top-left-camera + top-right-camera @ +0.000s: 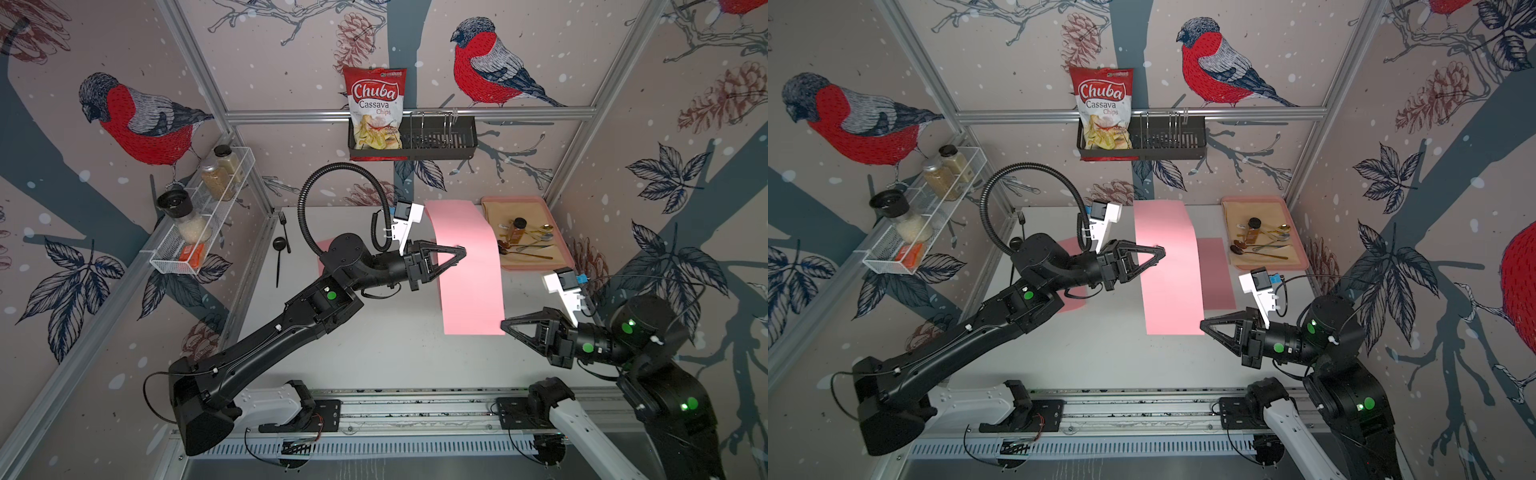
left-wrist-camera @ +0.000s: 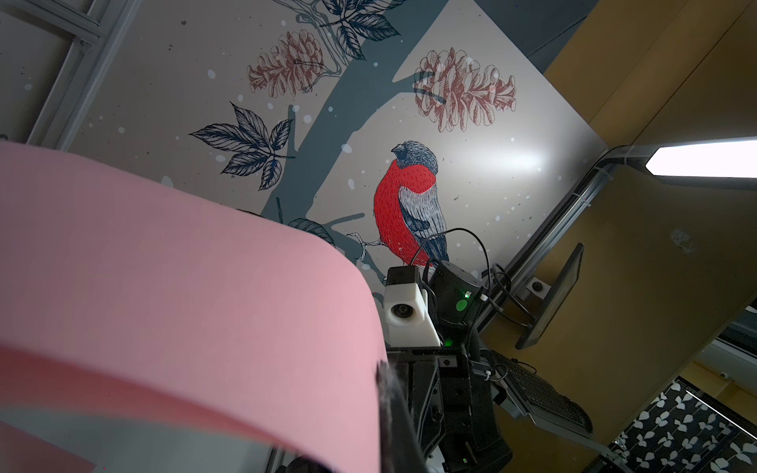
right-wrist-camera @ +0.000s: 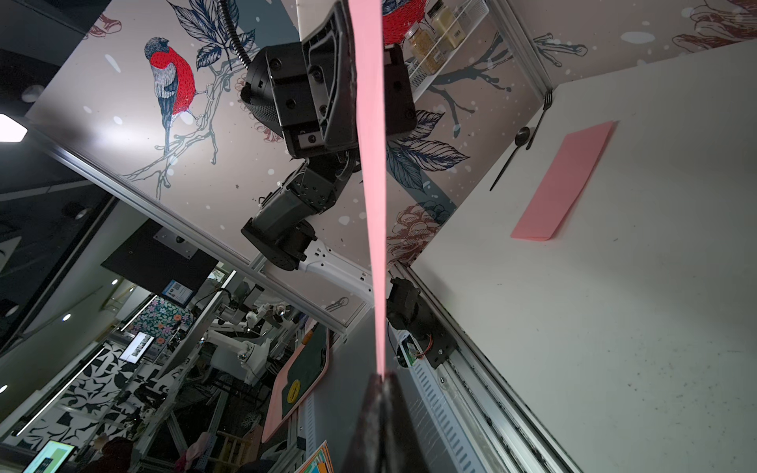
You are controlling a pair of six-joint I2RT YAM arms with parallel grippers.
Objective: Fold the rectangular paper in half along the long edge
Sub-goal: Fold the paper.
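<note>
The right claw (image 1: 503, 324) is closed tight on the near right corner of the pink paper (image 1: 469, 286), which hangs above the white counter (image 1: 374, 353) in both top views. In the right wrist view the sheet runs edge-on, straight out of the pinched tips. From this claw the paper stretches away as a long strip and humps upward between the two claws.

Farther along, the left claw (image 1: 463, 250) is clamped shut on the strip's left long edge, about halfway down its length. In the left wrist view the paper curves as a broad pink arch just beside that claw's fingertip. Beyond the left claw the strip slopes down toward the back of the counter. Whether its far end touches the surface cannot be told.

A second pink sheet (image 1: 1217, 274) lies flat on the counter below, beyond the right claw. A third pink sheet (image 3: 565, 180) lies behind the left claw, partly under its arm, near a black spoon (image 1: 279, 249) and fork (image 1: 284, 230). A pink tray (image 1: 540, 216) of cutlery sits far beyond the right claw.
</note>
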